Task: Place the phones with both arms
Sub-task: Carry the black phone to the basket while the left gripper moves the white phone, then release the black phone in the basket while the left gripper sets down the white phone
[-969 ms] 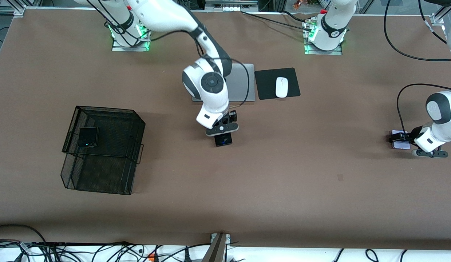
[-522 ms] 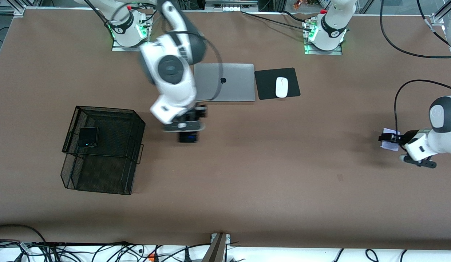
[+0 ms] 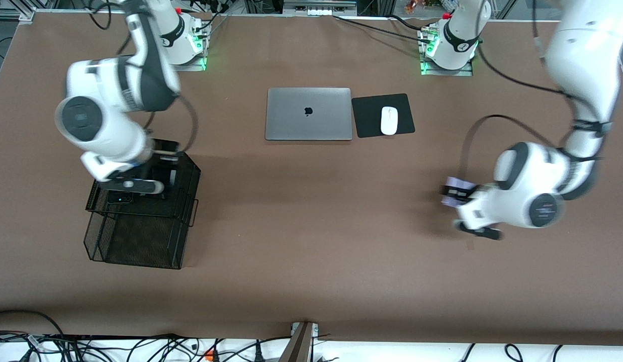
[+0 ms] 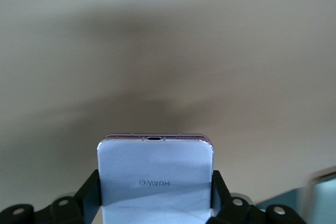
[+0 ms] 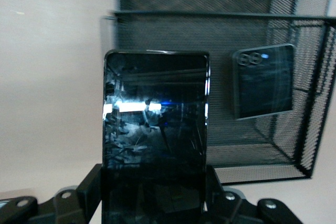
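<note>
While the right gripper hung over the basket in the front view, the left gripper carried the lilac phone over bare table, well apart. Left wrist view: jaws clamped its sides. Right wrist view: slim phone clamped, long axis pointing out from the jaws; small black phone lay in the basket just beside, mesh wall close.

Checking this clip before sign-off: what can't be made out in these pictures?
- Front view: the long black phone in the right gripper is hidden under that arm's wrist, over the mesh basket.
- Front view: the small black phone in the basket is partly covered by the wrist.
- Left wrist view: the lilac-white phone in the left gripper is cut off by the picture's edge.
</note>
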You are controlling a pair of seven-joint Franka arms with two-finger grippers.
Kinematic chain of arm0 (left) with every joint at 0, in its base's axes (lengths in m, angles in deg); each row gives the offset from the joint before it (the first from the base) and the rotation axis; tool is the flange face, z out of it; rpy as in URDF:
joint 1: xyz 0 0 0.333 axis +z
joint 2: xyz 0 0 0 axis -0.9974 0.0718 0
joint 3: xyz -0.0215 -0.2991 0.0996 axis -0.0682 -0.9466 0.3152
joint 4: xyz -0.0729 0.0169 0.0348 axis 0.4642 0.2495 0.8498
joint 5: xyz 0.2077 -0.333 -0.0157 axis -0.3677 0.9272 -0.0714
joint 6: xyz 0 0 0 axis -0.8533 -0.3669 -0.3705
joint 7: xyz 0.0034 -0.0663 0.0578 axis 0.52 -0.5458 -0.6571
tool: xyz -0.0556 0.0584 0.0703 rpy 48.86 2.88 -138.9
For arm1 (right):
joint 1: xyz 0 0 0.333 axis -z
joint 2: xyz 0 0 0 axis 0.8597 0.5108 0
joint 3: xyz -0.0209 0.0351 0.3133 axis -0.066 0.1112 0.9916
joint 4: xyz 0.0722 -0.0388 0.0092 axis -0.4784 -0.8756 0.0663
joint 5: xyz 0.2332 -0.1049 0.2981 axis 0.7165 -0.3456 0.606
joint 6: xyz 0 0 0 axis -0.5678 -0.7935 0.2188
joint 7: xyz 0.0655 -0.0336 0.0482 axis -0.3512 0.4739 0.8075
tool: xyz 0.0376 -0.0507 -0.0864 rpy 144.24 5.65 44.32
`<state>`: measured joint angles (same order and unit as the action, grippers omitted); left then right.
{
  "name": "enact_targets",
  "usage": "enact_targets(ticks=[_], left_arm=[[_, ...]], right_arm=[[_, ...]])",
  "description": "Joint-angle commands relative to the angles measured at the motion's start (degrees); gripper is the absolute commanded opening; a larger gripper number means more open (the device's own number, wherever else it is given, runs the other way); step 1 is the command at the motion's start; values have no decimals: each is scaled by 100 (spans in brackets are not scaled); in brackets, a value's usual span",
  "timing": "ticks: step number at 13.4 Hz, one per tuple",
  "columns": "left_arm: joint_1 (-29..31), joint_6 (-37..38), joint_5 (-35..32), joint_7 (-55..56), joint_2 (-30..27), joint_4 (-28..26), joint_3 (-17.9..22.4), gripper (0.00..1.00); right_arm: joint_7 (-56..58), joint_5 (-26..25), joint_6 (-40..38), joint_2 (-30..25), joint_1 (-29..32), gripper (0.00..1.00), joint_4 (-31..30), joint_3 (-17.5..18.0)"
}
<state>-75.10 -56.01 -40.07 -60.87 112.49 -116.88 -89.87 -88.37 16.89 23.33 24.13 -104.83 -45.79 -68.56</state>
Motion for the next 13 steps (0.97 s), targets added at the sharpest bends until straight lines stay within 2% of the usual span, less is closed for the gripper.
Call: enact_targets(ticks=[1,4,5,6,7,8,10,11,12,13], left_arm=[[-741,-675,528,640,219,198,72,13],[-1822,-2264,766,1956,649,198,72,14],[-2234,-2888,784,2448,860,198,89,14],[-2543,-3425,775,2923,1018,198,116,14],[-2755,-3882,775,3267,1159,198,116,14],[-2905,-4174,775,3444,1239,198,107,15],[-3021,-4256,784,3569,1240,198,116,17],[-3021,-4256,775,3604,1240,198,107,21],[-3012,-4256,766,3613,1240,198,116,54],[-3003,-4256,723,3604,1205,190,107,100]], right_arm=[[148,124,777,-54,27,0,-708,-43],[323,544,1043,350,63,0,-719,-43],[455,737,1087,455,116,5,-710,-43],[517,835,1088,552,168,42,-684,-43],[526,862,1053,570,178,92,-640,-43],[552,862,1018,562,186,100,-605,-43],[701,854,895,492,195,100,-500,-52],[745,845,712,474,204,100,-360,-69],[772,836,396,465,230,100,-123,-139],[833,836,10,465,230,100,183,-235]])
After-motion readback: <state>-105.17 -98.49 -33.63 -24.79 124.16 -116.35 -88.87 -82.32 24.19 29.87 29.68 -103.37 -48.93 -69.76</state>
